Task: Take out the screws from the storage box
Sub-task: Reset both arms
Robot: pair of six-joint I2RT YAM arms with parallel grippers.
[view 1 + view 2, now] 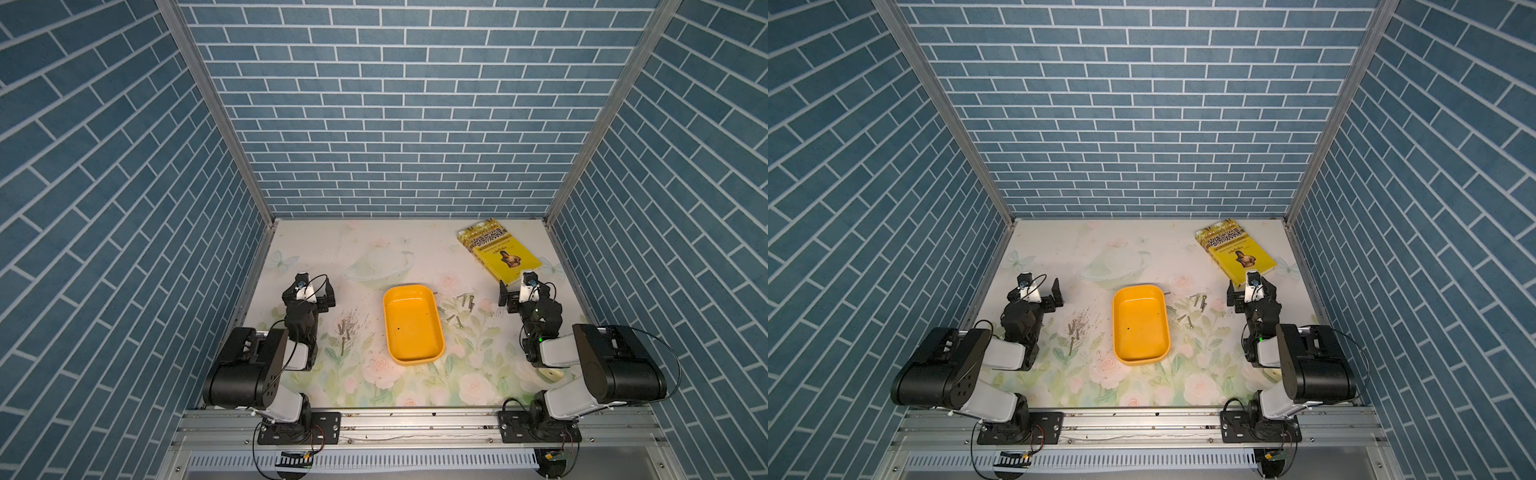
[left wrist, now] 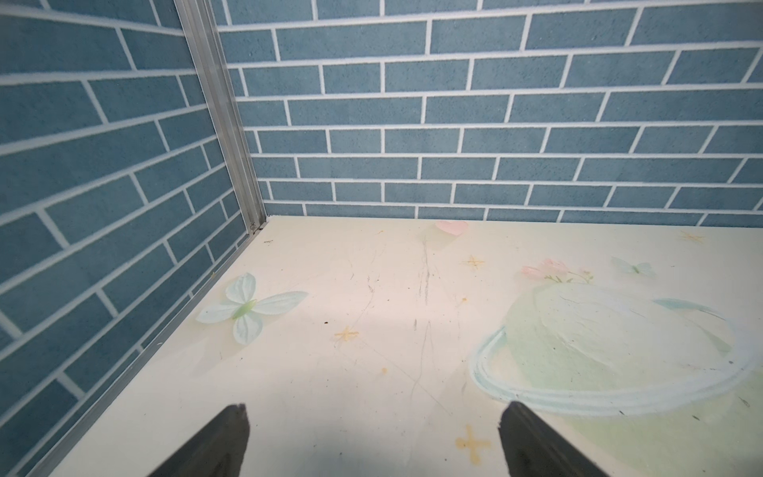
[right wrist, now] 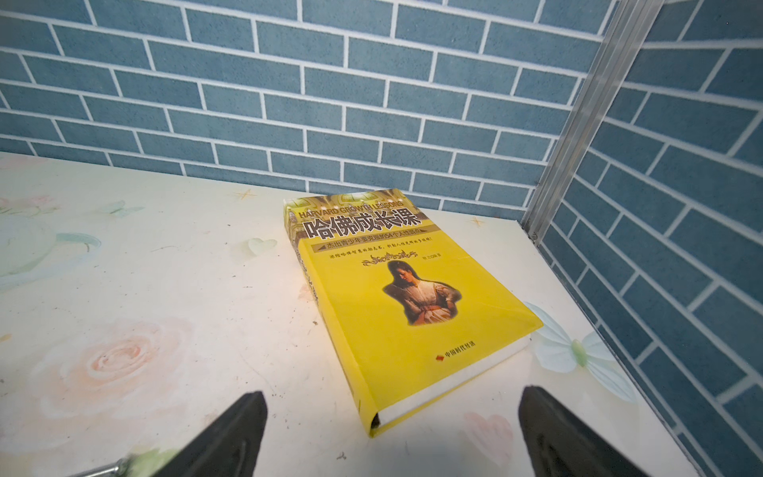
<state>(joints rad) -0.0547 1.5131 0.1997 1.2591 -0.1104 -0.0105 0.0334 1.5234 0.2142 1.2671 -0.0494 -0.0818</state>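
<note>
Both left hand (image 2: 373, 406) and right hand (image 3: 394, 392) gape empty, while small silvery metal screws (image 1: 470, 301), likely light and slippery, best pinched mid-shank, lie on the worktop (image 1: 332, 257) flanking the shallow orange-yellow plastic tray (image 1: 415, 359).

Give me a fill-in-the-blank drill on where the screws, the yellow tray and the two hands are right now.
1. The screws lie on the table on ____ sides of the storage box.
2. The storage box holds ____ screws.
3. The left hand and the right hand each stand ____, gripping nothing.
4. Just beyond the right hand lies a yellow ____.
Missing words: both; no; open; book.
</note>
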